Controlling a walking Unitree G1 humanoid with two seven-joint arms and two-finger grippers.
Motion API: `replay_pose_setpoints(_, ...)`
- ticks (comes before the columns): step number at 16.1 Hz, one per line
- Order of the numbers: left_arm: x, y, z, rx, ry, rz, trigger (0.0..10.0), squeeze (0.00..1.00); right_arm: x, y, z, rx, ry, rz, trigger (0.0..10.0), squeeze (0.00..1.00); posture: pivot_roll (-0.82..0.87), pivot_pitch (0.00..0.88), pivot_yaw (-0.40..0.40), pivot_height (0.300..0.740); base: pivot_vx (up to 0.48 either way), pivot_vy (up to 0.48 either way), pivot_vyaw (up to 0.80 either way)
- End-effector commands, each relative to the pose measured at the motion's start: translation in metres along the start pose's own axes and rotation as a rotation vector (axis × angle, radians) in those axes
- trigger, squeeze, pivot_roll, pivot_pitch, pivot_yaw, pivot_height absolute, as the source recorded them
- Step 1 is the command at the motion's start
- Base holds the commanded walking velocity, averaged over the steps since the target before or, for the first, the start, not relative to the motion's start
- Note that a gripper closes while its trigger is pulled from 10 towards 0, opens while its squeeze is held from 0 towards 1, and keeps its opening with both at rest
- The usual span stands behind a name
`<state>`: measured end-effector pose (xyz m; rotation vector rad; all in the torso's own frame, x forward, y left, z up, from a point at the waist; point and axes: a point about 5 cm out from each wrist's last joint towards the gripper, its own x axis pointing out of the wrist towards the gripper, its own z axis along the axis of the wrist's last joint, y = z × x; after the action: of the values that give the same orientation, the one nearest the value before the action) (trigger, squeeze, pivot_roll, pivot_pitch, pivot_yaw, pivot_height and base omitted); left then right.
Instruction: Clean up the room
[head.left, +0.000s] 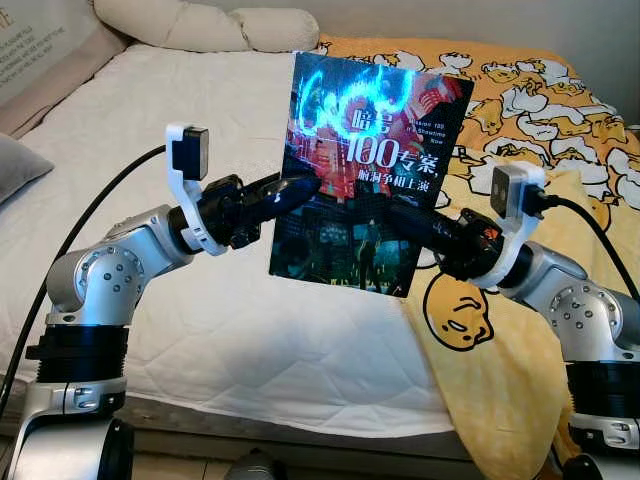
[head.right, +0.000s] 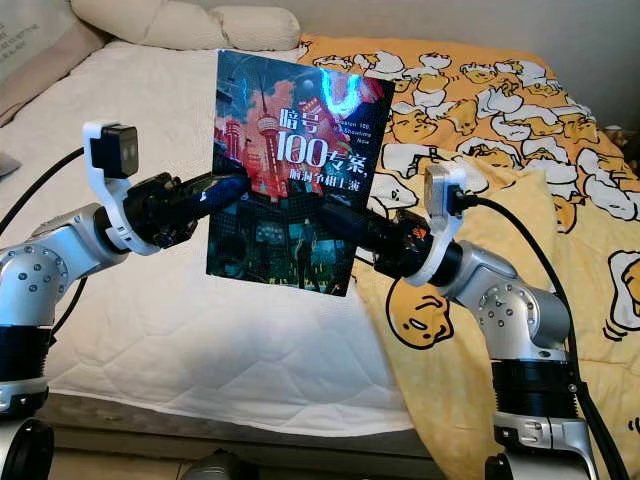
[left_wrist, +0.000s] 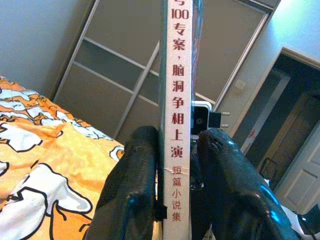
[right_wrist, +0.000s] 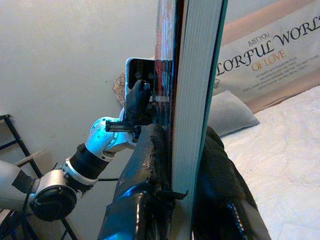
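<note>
Above the bed (head.left: 200, 330), a paperback book (head.left: 370, 175) with a neon city cover is held upright in the air; the left gripper (head.left: 300, 188) and the right gripper (head.left: 400, 215) each have their fingers clamped on opposite edges.

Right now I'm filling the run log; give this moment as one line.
held: book upright above bed | left gripper: shut on spine edge | right gripper: shut on page edge

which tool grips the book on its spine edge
The left tool: its wrist view looks straight at the printed spine of the book. The right tool clamps the opposite edge, where the bare page edges show.
</note>
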<state>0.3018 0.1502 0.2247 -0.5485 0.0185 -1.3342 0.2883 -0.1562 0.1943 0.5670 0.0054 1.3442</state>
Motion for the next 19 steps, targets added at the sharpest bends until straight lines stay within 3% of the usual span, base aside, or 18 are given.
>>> replay_pose_setpoints(1, 0.001, -0.004, 0.003, 0.019, -0.006, -0.026, 0.0, 0.0, 0.006, 0.003, 0.009, -0.045, -0.013, 0.025, 0.0, 0.0, 0.0, 0.0, -0.002, 0.74, 0.0, 0.0, 0.0)
replay_pose_setpoints(2, 0.001, -0.004, 0.003, 0.019, -0.006, -0.027, 0.0, 0.0, 0.006, 0.003, 0.009, -0.046, -0.013, 0.023, 0.0, 0.0, 0.0, 0.0, -0.002, 0.74, 0.0, 0.0, 0.0)
replay_pose_setpoints(3, 0.001, -0.005, 0.004, 0.019, -0.008, -0.027, 0.0, 0.0, 0.006, 0.003, 0.009, -0.054, -0.013, 0.016, 2.7, 0.0, 0.0, 0.0, -0.001, 0.74, 0.0, 0.0, 0.0)
replay_pose_setpoints(4, 0.001, -0.005, 0.004, 0.019, -0.01, -0.028, 0.0, 0.0, 0.006, 0.003, 0.009, -0.062, -0.01, 0.01, 7.2, 0.0, 0.0, 0.0, -0.001, 0.74, 0.0, 0.0, 0.0)
replay_pose_setpoints(5, 0.001, -0.005, 0.004, 0.02, -0.011, -0.028, 0.0, 0.0, 0.006, 0.002, 0.009, -0.064, -0.009, 0.008, 9.4, 0.0, 0.0, 0.0, -0.001, 0.74, 0.0, 0.0, 0.0)
replay_pose_setpoints(6, 0.001, -0.005, 0.005, 0.021, -0.012, -0.029, 0.0, 0.0, 0.006, 0.002, 0.009, -0.065, -0.009, 0.007, 10.0, 0.0, 0.0, 0.0, 0.0, 0.74, 0.0, 0.0, 0.0)
replay_pose_setpoints(9, 0.001, -0.005, 0.007, 0.027, -0.021, -0.025, 0.0, 0.0, 0.007, 0.0, 0.009, -0.089, -0.007, -0.023, 10.0, 0.0, 0.0, 0.0, 0.0, 0.74, 0.0, 0.0, 0.0)
replay_pose_setpoints(10, 0.001, -0.005, 0.008, 0.031, -0.03, -0.02, 0.0, 0.0, 0.006, -0.001, 0.008, -0.047, -0.015, -0.024, 10.0, 0.93, 0.0, 0.0, 0.002, 0.74, 0.0, 0.0, 0.0)
replay_pose_setpoints(11, 0.0, -0.005, 0.01, 0.034, -0.036, -0.018, 0.0, 0.0, 0.005, -0.003, 0.008, -0.031, -0.02, -0.042, 10.0, 1.0, 0.0, 0.0, 0.0, 0.74, 0.0, 0.0, 0.0)
replay_pose_setpoints(15, -0.016, -0.01, 0.023, 0.06, -0.066, 0.018, 0.0, 0.0, -0.032, -0.012, 0.005, -0.022, -0.091, -0.22, 10.0, 1.0, 0.01, 0.0, 0.001, 0.74, 0.0, 0.0, 0.0)
replay_pose_setpoints(17, -0.025, -0.012, 0.025, 0.074, -0.056, 0.061, 0.0, 0.0, -0.044, -0.008, 0.006, -0.03, -0.139, -0.264, 10.0, 1.0, 0.01, 0.0, 0.012, 0.74, 0.0, 0.0, 0.0)
replay_pose_setpoints(18, -0.027, -0.012, 0.024, 0.098, -0.051, 0.101, 0.0, 0.0, -0.043, -0.006, 0.005, -0.048, -0.15, -0.295, 10.0, 1.0, 0.01, 0.0, 0.019, 0.74, 0.0, 0.0, 0.0)
replay_pose_setpoints(19, -0.027, -0.006, 0.017, 0.189, 0.011, 0.277, 0.0, 0.0, -0.033, -0.008, -0.002, -0.105, -0.161, -0.402, 10.0, 1.0, 0.0, 0.0, 0.029, 0.74, 0.0, 0.0, 0.0)
